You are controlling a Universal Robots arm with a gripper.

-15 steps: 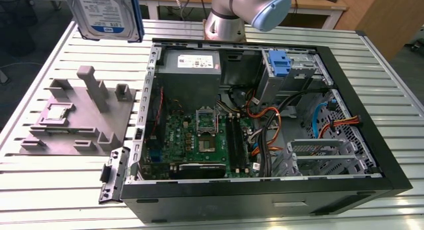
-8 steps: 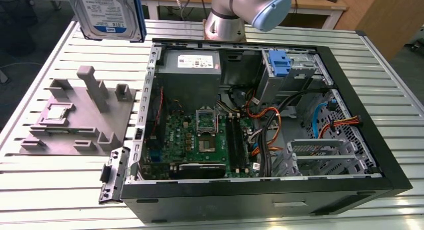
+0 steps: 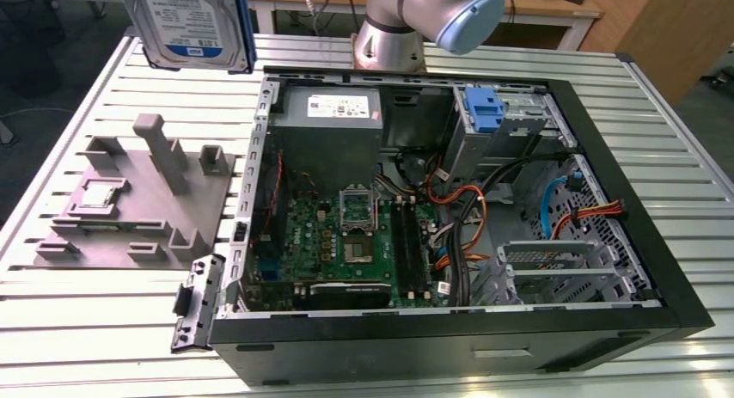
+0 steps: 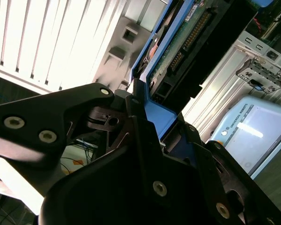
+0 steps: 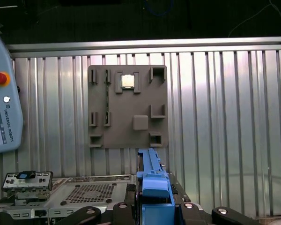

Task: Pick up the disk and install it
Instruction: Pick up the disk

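Observation:
The disk [image 3: 189, 24] hangs upright in the air at the exterior view's upper left, above the slatted table and outside the open computer case [image 3: 676, 278]. Its white-and-blue label faces the camera and a blue bracket frames it. In the second wrist view my gripper [image 4: 145, 112] is shut on the disk [image 4: 182, 42] by its blue bracket, and the green circuit-board side and connector show. In the first wrist view the disk [image 5: 150, 171] appears edge-on as a blue strip rising from between the black fingers [image 5: 187, 206].
A grey fixture plate [image 3: 137, 200] with upright posts lies on the table beside the case. Inside the case are a grey power-supply box [image 3: 333, 106], a motherboard [image 3: 344, 235], cables and an upright blue carrier [image 3: 487, 114]. The arm's base [image 3: 396, 28] stands behind the case.

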